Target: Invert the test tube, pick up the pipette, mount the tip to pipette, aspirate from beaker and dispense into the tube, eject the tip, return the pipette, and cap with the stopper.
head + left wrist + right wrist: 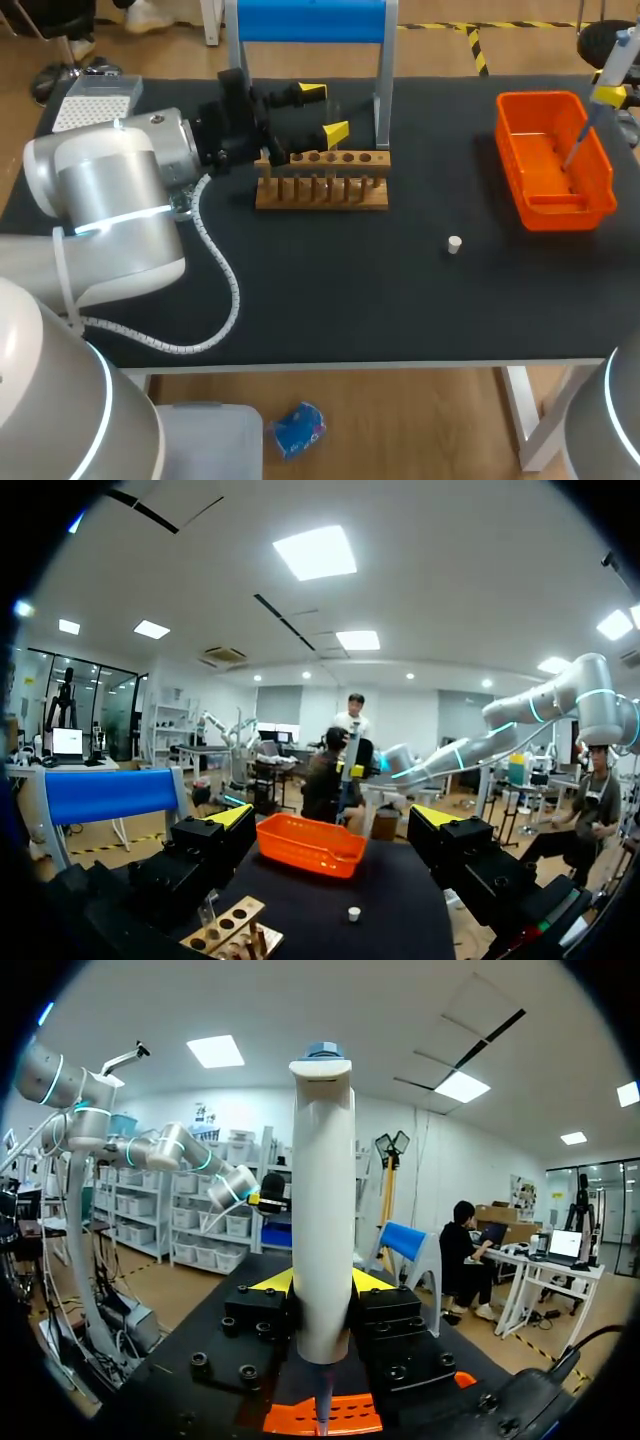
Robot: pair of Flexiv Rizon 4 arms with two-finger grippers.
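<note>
My left gripper (322, 112) stands open just behind the wooden tube rack (320, 182), with nothing between its yellow-tipped fingers. In the left wrist view this gripper (335, 820) looks out over the rack's end (230, 930), the white stopper (353, 913) and the orange bin (310, 845). At the table's far right, my right gripper (610, 95) is shut on the white pipette (600, 80), whose slim tip hangs over the bin (600, 165). The right wrist view shows the pipette (322, 1210) upright between the fingers of the right gripper (320, 1285). I cannot make out a test tube.
The stopper (455, 243) lies alone on the black mat, right of the middle. A tip box (95, 100) sits at the far left corner. A blue-topped stand (310, 20) rises behind the rack. My left arm's cable (225, 290) loops over the mat.
</note>
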